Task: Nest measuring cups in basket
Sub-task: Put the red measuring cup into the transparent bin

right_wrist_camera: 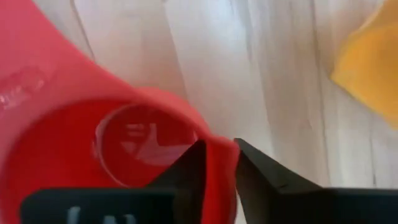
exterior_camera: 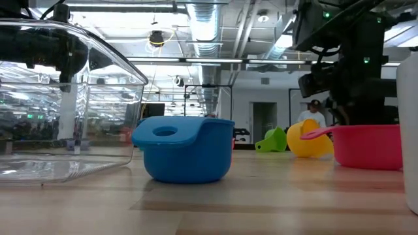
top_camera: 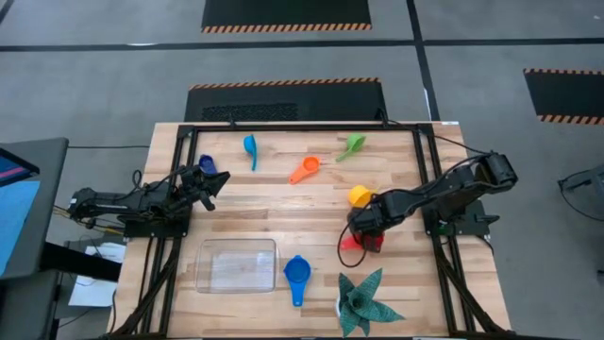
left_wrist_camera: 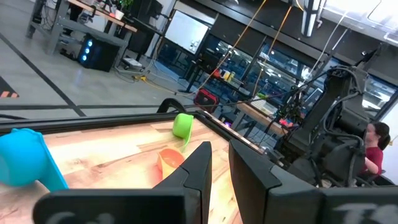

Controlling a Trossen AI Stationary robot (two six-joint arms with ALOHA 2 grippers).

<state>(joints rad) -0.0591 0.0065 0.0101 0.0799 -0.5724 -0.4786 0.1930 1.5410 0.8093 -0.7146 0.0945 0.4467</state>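
Observation:
My right gripper (top_camera: 361,229) (right_wrist_camera: 219,144) is down at the red measuring cup (top_camera: 357,243) (exterior_camera: 369,147) near the table's right middle and is closing on it. The yellow cup (top_camera: 360,195) (exterior_camera: 307,140) lies just beyond it. My left gripper (top_camera: 209,179) (left_wrist_camera: 219,163) hovers shut at the left side, beside the dark blue cup (top_camera: 207,164), touching nothing. The light blue (top_camera: 250,147), orange (top_camera: 304,170) and green (top_camera: 351,144) cups lie toward the far edge. A bigger blue cup (top_camera: 297,274) (exterior_camera: 186,149) sits right of the clear basket (top_camera: 236,264) (exterior_camera: 59,98). My right gripper is closing on the red cup's side wall at its rim (right_wrist_camera: 219,163). One finger (right_wrist_camera: 186,171) is inside the bowl and the other (right_wrist_camera: 261,171) outside. The fingers come from above, pointing down. In the low view the cup stands upright with its base at table level.
A dark green spiky plant (top_camera: 363,302) stands at the near edge, right of the blue cup and close to the red cup. Bare wood lies between the basket and the far row of cups. Black frame rails (top_camera: 302,126) run along the table's sides.

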